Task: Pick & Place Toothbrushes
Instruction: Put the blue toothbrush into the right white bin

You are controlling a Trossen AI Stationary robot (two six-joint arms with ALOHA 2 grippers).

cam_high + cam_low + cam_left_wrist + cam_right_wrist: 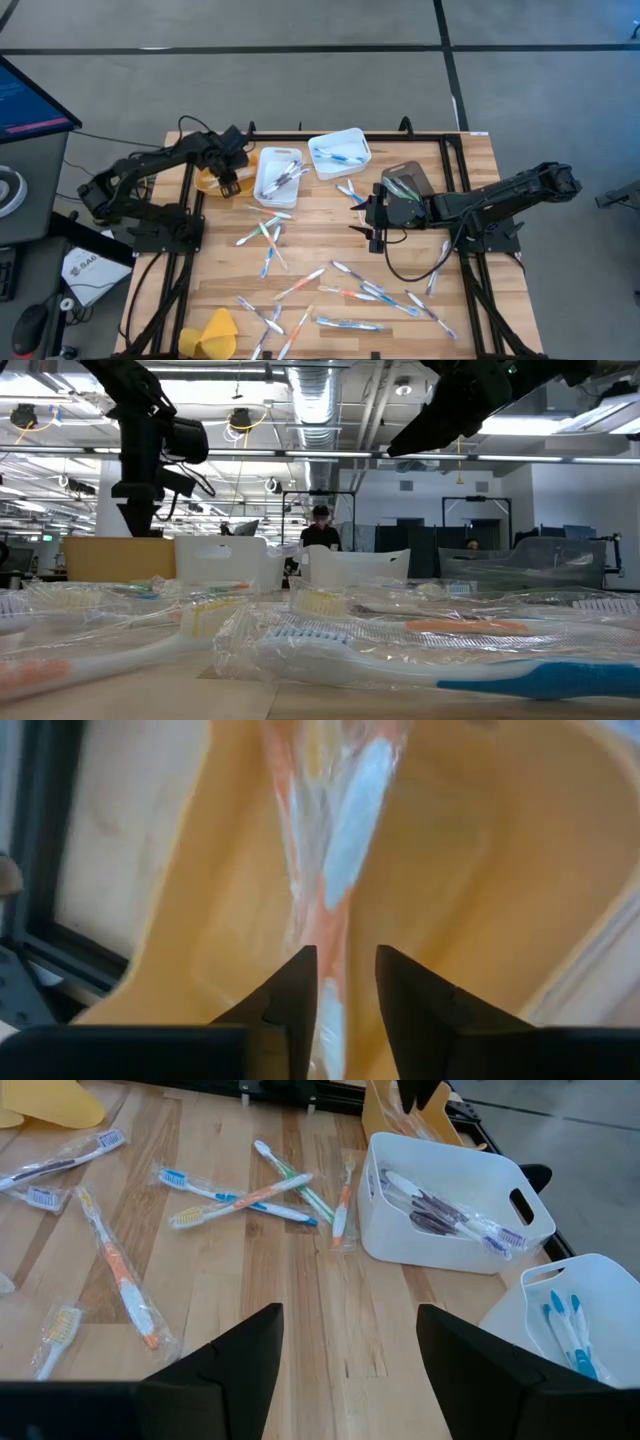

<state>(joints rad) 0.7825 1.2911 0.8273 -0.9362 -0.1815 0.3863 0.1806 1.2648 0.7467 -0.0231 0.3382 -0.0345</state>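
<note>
Wrapped toothbrushes lie scattered flat on the wooden table, in the right wrist view too. My left gripper hangs over the orange bin at the far left, part open above an orange and white wrapped toothbrush. My right gripper is open and hovers above the table's middle, touching nothing; toothbrushes lie ahead of its fingers. One white bin holds purple-handled brushes, the other blue ones. My left gripper holds nothing between its two fingers, coming from above and pointing down. The fingers are above the handle. The brush lies below them, in the orange bin.
Two white bins and a dark bin stand along the far side. A yellow lump sits at the near left corner. Black frame rails flank the table. A person stands far behind it.
</note>
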